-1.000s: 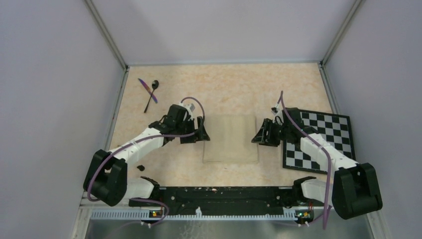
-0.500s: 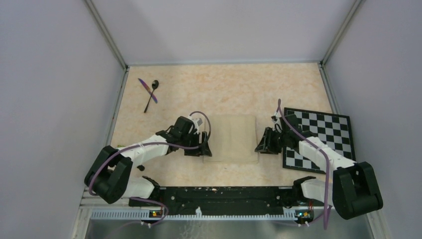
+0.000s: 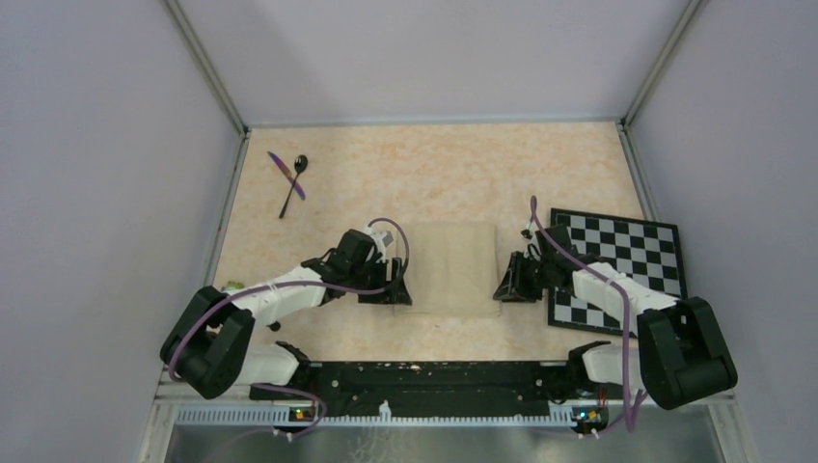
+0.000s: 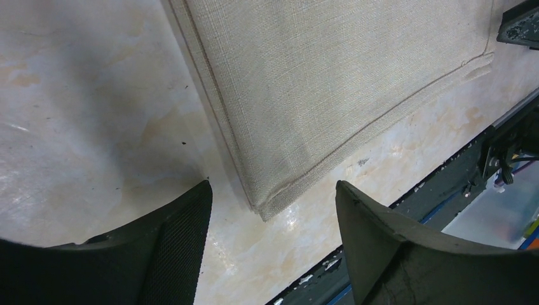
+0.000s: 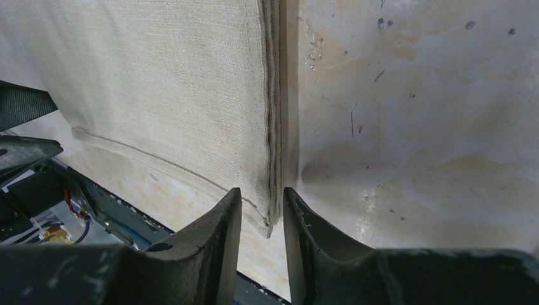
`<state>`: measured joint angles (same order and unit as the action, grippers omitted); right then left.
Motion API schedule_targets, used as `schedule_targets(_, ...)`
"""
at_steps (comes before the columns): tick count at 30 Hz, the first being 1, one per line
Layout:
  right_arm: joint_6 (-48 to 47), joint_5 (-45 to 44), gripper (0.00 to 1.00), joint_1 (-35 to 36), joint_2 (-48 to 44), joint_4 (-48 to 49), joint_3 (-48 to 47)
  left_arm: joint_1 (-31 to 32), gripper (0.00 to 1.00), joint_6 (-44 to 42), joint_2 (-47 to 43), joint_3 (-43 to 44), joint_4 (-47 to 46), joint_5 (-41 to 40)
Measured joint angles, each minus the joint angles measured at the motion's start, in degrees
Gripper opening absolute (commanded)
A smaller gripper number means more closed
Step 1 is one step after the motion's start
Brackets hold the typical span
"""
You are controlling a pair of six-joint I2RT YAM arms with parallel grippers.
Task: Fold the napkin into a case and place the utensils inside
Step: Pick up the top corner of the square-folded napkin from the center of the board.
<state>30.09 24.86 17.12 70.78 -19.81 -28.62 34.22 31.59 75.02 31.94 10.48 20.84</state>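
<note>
The napkin (image 3: 449,268) lies flat mid-table as a folded beige-tan oblong of several layers. My left gripper (image 3: 396,286) is down at its near-left corner. In the left wrist view that corner of the napkin (image 4: 330,76) pokes between the wide-open jaws of the left gripper (image 4: 273,210), touching neither finger. My right gripper (image 3: 504,280) is at the near-right corner. Seen from the right wrist, the right gripper (image 5: 262,190) has narrowed jaws that straddle the napkin (image 5: 171,82) at its layered edge, with a small gap left. The utensils, a black spoon (image 3: 294,183) and a purple knife (image 3: 286,176), lie crossed at the far left.
A black-and-white checkerboard (image 3: 632,256) lies right of the napkin, under the right arm. The black rail (image 3: 424,376) carrying the arm bases runs along the near edge, close behind the napkin's near side. Grey walls (image 3: 116,193) close in the table.
Both grippers slid toward the near edge along the napkin's sides, down to its near corners. The right jaws narrowed a good deal around the cloth edge; the left jaws narrowed slightly.
</note>
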Motion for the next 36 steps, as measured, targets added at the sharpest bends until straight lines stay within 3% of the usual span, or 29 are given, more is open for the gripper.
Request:
schedule_targets(14,1.0,2.3,0.21,0.3,0.0,1.8,0.2,0.0,0.77,0.9,-2.6,-0.2,0.7,-3.0)
schedule_targets(30,3.6,5.3,0.21,0.8,-2.5,3.2,4.3,0.0,0.77,1.2,-2.8,-0.2,1.2,-3.8)
schedule_targets(36,4.0,5.4,0.02,0.9,-3.7,3.2,4.7,0.0,0.68,1.2,-2.8,-0.2,1.2,-4.2)
